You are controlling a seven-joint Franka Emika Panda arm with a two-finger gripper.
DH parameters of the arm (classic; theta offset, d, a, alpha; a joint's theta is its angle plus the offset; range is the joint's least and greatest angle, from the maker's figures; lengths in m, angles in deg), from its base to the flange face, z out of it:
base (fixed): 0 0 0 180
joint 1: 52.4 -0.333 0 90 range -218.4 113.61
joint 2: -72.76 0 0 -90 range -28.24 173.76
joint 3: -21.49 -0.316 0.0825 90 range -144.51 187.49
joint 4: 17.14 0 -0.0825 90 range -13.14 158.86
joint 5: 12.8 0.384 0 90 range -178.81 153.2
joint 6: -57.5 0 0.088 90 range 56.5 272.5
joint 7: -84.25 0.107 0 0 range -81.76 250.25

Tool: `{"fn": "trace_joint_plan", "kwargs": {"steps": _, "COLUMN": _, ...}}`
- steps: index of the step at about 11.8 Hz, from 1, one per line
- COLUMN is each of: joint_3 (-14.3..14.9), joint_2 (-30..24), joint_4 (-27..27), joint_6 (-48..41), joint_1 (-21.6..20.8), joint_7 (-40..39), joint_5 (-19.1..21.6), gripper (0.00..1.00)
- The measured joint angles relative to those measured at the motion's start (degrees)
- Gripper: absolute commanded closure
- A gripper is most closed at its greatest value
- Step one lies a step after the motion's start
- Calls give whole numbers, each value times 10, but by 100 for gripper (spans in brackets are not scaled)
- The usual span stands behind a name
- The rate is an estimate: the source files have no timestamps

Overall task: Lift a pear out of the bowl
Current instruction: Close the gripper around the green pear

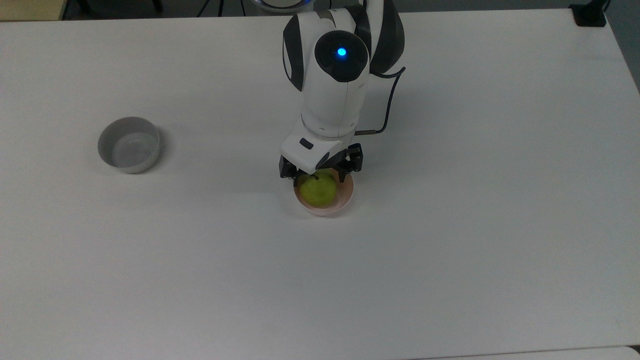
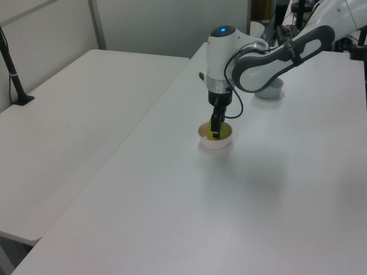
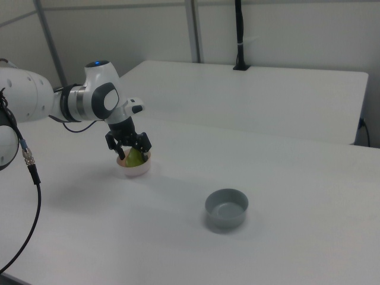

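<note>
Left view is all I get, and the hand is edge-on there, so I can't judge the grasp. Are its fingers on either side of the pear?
Observer: Yes. In the top view the hand is open, with one finger at each side of the pear.
Operator: Is the pear lifted yet?
Observer: No. In the right view it sits down inside the pink bowl, and the hand reaches down around its top.

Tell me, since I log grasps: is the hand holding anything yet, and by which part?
Nothing is held. The hand is open, its fingers down either side of the pear, which sits in the pink bowl.
</note>
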Motion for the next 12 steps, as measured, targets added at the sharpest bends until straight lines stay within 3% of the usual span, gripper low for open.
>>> {"fn": "trace_joint_plan", "kwargs": {"steps": 10, "joint_3": -1, "joint_2": 10, "joint_4": 0, "joint_6": 22, "joint_1": 0, "joint_7": 3, "joint_5": -14, "gripper": 8}}
{"fn": "trace_joint_plan", "kwargs": {"steps": 12, "joint_3": -4, "joint_2": 10, "joint_4": -1, "joint_6": 22, "joint_1": 0, "joint_7": 3, "joint_5": -14, "gripper": 33}}
